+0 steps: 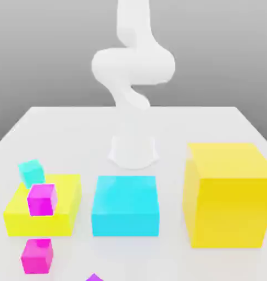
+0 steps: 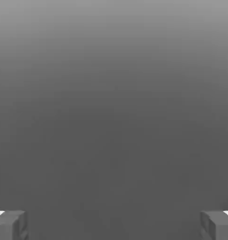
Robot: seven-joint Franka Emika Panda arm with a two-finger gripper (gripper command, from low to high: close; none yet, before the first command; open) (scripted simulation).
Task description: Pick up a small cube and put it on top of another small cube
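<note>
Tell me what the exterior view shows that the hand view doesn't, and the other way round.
Exterior view: the white arm, the table, a small cyan cube, a magenta cube on a flat yellow block, a second magenta cube, a cyan block and a tall yellow block.
Hand view: the end effector, open, fingers wide apart.
Shared: the plain grey backdrop.

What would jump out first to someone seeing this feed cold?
Probably the big yellow cube at the exterior view's right, with the flat cyan block beside it before the white robot arm. At that view's left, a small magenta cube sits on a low yellow block, a small cyan cube behind.
</note>
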